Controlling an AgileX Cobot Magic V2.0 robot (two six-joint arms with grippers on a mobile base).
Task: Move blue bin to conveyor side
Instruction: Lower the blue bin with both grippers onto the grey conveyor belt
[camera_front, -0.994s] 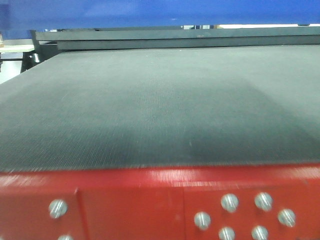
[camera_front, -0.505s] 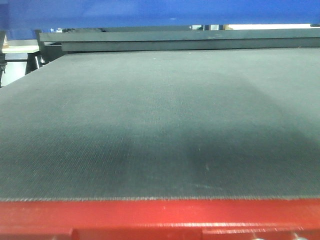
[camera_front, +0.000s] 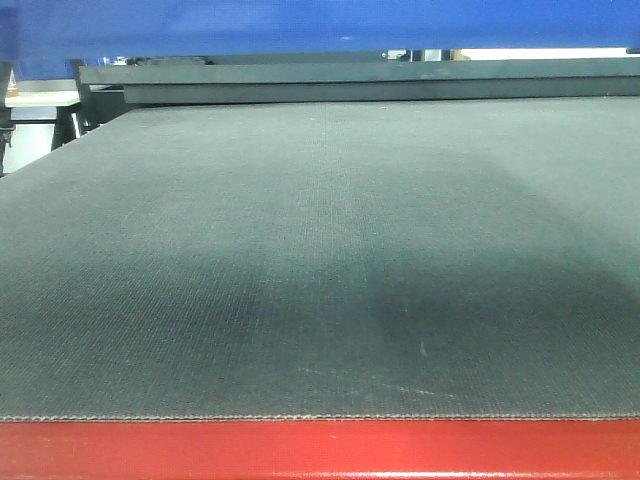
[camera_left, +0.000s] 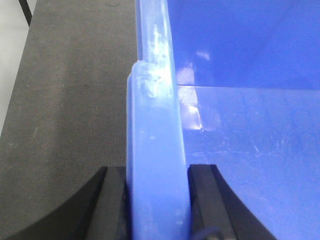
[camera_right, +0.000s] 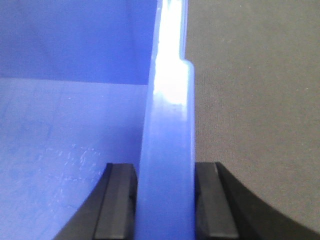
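The blue bin (camera_left: 250, 150) is held between both grippers over the conveyor belt (camera_front: 320, 250). My left gripper (camera_left: 157, 172) is shut on the bin's thick left rim, with the dark belt (camera_left: 65, 100) just outside it. My right gripper (camera_right: 166, 170) is shut on the right rim, with the bin's inside (camera_right: 65, 125) to its left and the belt (camera_right: 250, 100) to its right. The bin looks empty inside. The conveyor's red frame (camera_front: 320, 452) runs along the bottom of the front view. A blue band (camera_front: 300, 25) crosses the top; I cannot tell whether it is the bin.
Dark metal rails (camera_front: 350, 80) close off the belt's far end. Beyond the belt's far left corner are a pale surface (camera_front: 40, 98) and dark machine parts (camera_front: 5, 130). Pale floor (camera_left: 10, 50) shows past the belt's left edge in the left wrist view.
In the front view the red frame has dropped to the bottom edge, its screws have left the view, and the belt fills more of the picture. The view has moved closer to the conveyor.
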